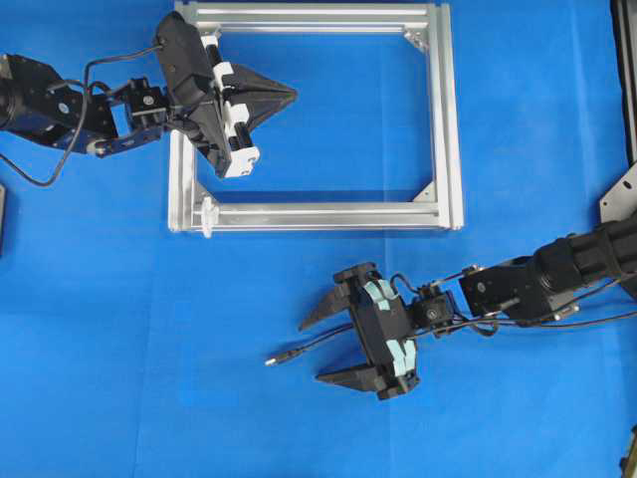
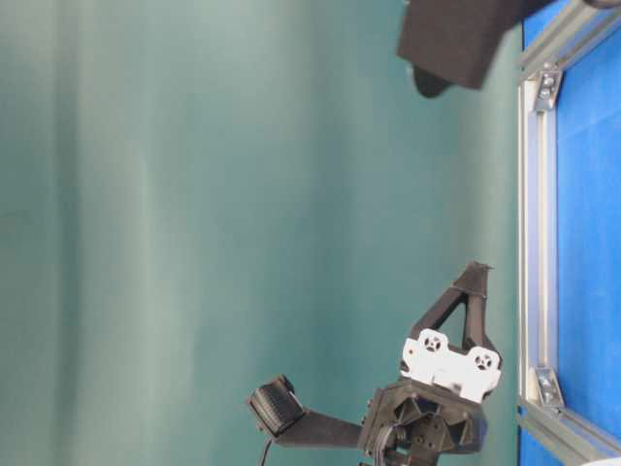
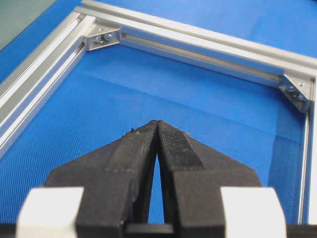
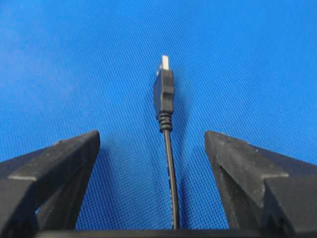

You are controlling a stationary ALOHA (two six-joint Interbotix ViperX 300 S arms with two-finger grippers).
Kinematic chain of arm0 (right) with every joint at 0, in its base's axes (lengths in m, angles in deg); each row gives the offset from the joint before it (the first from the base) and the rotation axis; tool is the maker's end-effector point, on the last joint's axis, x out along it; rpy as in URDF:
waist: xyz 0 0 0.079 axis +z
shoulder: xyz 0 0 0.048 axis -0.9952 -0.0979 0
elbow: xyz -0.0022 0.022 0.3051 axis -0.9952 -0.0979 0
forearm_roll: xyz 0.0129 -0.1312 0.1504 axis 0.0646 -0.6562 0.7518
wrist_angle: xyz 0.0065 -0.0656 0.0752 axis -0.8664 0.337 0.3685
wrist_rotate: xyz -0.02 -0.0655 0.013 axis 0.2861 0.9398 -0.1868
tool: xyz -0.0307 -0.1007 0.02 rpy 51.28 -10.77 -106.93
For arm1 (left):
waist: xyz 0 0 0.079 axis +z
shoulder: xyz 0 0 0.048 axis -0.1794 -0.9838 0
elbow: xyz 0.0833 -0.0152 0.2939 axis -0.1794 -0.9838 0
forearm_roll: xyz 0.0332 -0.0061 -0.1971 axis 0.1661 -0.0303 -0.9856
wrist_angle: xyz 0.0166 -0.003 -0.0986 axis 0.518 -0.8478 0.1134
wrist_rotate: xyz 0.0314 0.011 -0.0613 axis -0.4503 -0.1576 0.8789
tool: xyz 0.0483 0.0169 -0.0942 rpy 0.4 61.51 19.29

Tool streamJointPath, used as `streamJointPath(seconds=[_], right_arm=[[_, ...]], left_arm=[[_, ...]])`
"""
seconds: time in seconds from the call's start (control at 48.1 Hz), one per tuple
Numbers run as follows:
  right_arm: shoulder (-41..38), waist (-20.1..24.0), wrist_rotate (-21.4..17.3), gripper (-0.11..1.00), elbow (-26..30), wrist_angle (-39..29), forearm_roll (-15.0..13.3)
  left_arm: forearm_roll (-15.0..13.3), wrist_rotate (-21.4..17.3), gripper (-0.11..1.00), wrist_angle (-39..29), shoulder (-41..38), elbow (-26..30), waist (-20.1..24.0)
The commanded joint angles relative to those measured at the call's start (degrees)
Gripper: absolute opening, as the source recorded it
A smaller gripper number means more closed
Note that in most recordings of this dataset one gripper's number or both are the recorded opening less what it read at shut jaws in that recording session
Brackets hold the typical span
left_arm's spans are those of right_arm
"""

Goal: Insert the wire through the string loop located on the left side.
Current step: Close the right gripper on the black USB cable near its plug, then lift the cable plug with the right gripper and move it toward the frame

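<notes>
Hovering low over the blue table (image 1: 119,329), the right gripper (image 1: 326,346) has its fingers (image 4: 59,163) spread wide on either side of the wire (image 1: 311,347), which lies on the cloth between them and touches neither one. The wire's silver-tipped plug (image 4: 164,82) points away from the wrist, toward the left in the overhead view. Farther up the table, the left gripper (image 1: 287,95) hangs over the aluminium frame (image 1: 445,119), its fingers (image 3: 143,148) pressed together on nothing. The string loop (image 1: 208,216) stands at the frame's lower left corner, well apart from both the plug and the grippers.
</notes>
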Motion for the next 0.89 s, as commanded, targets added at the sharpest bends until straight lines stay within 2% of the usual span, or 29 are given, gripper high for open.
streamJointPath(seconds=[0.0,0.104,0.166,0.353,0.416,0.478,0.707,0.873], right_arm=[[1.1,0.2,0.0,0.86,0.7,0.7,0.5],[1.1,0.2,0.0,0.82,0.7,0.8,0.5],[1.1,0.2,0.1,0.75,0.6,0.7,0.5],[1.2,-0.5,0.1,0.23,0.0,0.7,0.5],[1.2,-0.7,0.1,0.1,-0.1,0.9,0.5],[1.2,-0.8,0.1,0.01,-0.1,1.0,0.5],[1.7,-0.8,0.0,0.0,-0.1,0.7,0.2],[4.8,-0.7,0.0,0.0,-0.3,-0.8,0.3]], left_arm=[[0.2,0.1,0.0,0.2,1.8,0.4,0.0],[0.2,0.1,0.0,0.2,1.8,0.3,0.0],[0.2,0.1,0.0,0.3,1.8,0.4,0.0],[0.2,0.1,0.0,0.2,1.8,0.4,0.0],[0.2,0.1,0.0,0.3,1.8,0.4,0.0],[0.2,0.1,0.0,0.2,1.8,0.4,0.0],[0.2,0.1,0.0,0.3,1.7,0.5,0.0],[0.2,0.1,0.0,0.2,1.7,0.6,0.0]])
